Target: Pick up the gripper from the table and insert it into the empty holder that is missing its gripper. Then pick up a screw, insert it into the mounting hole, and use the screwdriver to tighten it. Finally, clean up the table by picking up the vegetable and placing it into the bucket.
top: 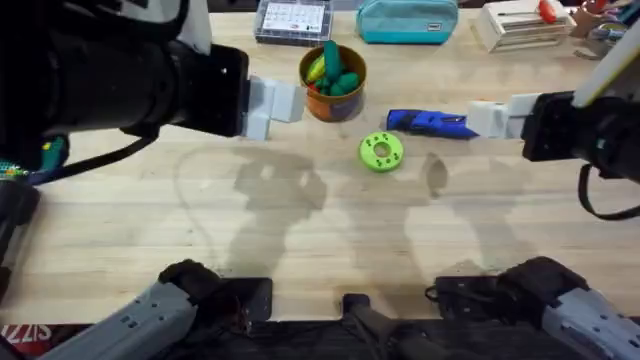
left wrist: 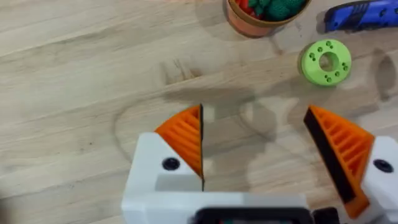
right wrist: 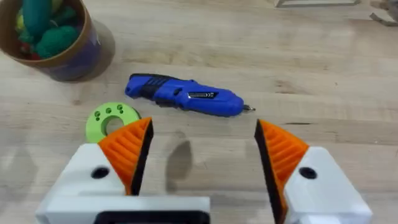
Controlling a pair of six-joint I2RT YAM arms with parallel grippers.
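The orange-brown bucket [top: 333, 98] stands at the back middle of the table. In it a slim teal-green vegetable [top: 331, 57] stands upright beside a yellow piece and a lumpy green piece. The blue screwdriver [top: 428, 122] lies flat to the bucket's right, also seen as the screwdriver [right wrist: 186, 96]. My right gripper [top: 487, 118] is open just right of its tip, fingers [right wrist: 127, 149] empty. My left gripper [top: 272, 104] is open left of the bucket [left wrist: 249, 25], holding nothing. No gripper piece lies loose; the orange pieces sit in their white holders, with dark screws in view.
A lime-green round disc [top: 381, 151] lies in front of the bucket. Along the far edge stand a compartment box [top: 292, 20], a teal zip pouch [top: 407, 20] and a white tray [top: 520, 25]. Bare wood spans the table's middle and front.
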